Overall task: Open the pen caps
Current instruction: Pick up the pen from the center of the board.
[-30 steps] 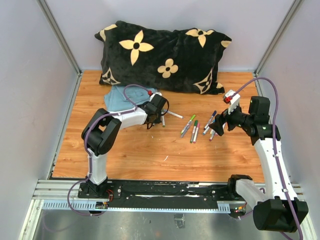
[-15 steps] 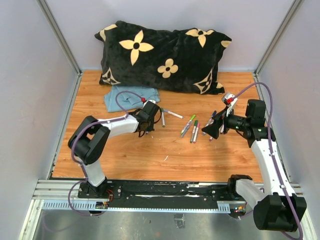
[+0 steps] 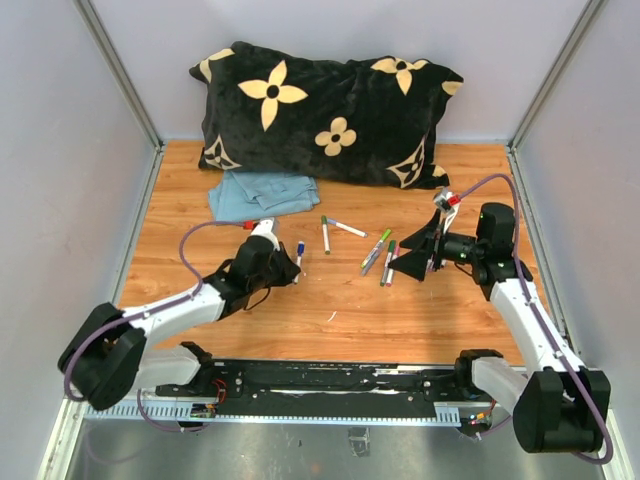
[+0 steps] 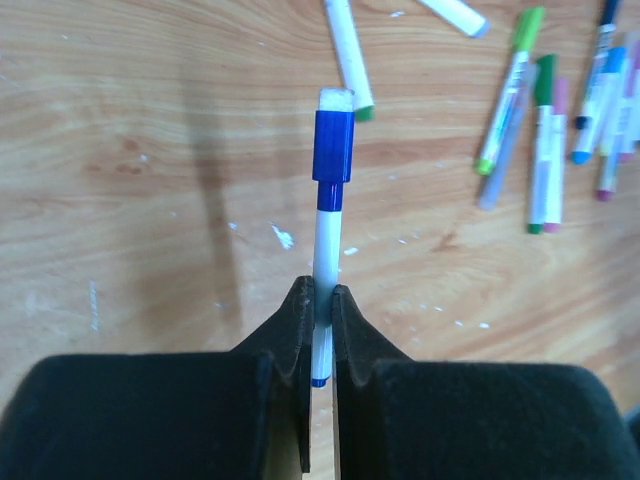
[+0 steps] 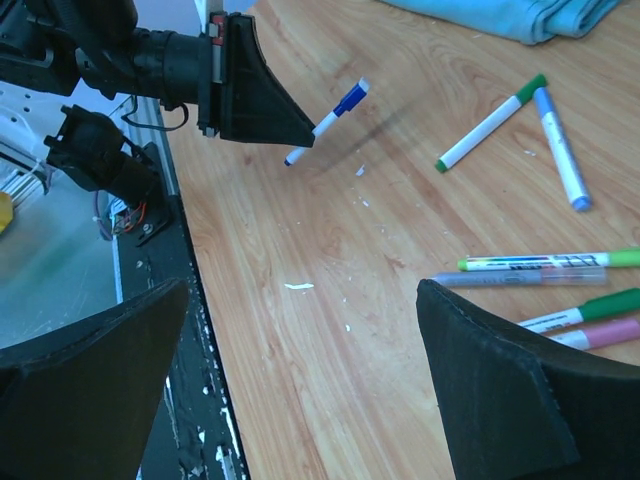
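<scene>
My left gripper (image 3: 284,266) is shut on the white barrel of a pen (image 4: 326,240) and holds it above the table. That pen's blue cap (image 4: 332,147) is on, at the end pointing away from the fingers; it also shows in the top view (image 3: 299,248) and the right wrist view (image 5: 349,100). My right gripper (image 3: 412,257) is wide open and empty, facing left toward the held pen, with nothing between its fingers (image 5: 500,390). Several capped pens (image 3: 385,255) with green, pink, blue and purple caps lie beside it. Two more pens (image 3: 326,235) lie mid-table.
A black pillow with cream flowers (image 3: 330,110) lies across the back of the table. A folded blue cloth (image 3: 262,192) lies in front of it on the left. The black rail (image 5: 180,330) runs along the near table edge.
My left arm has pulled back toward the near left, carrying the blue-capped pen away from the two pens by the cloth. My right gripper has moved lower and left, facing the held pen.
</scene>
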Controlling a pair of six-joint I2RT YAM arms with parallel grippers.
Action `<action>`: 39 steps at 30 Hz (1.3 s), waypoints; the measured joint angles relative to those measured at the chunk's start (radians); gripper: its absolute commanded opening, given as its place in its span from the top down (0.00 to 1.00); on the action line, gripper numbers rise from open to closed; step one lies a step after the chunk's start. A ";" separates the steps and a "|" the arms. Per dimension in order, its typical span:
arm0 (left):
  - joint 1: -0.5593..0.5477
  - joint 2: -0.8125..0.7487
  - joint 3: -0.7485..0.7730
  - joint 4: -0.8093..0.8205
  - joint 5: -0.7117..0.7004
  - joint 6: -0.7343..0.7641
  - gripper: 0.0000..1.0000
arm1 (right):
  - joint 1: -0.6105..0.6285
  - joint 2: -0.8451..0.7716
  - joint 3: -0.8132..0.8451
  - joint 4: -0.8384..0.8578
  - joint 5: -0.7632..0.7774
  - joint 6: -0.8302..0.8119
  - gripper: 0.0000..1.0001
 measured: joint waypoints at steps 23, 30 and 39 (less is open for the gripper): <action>-0.268 -0.065 -0.222 0.695 -0.088 -0.370 1.00 | 0.301 0.176 -0.092 0.306 0.188 0.262 0.03; -0.362 0.094 -0.180 0.800 -0.214 -0.406 1.00 | 0.333 0.242 -0.124 0.377 0.260 0.392 0.12; -0.381 0.195 -0.112 0.897 -0.276 -0.412 1.00 | 0.381 0.249 -0.124 0.385 0.282 0.436 0.42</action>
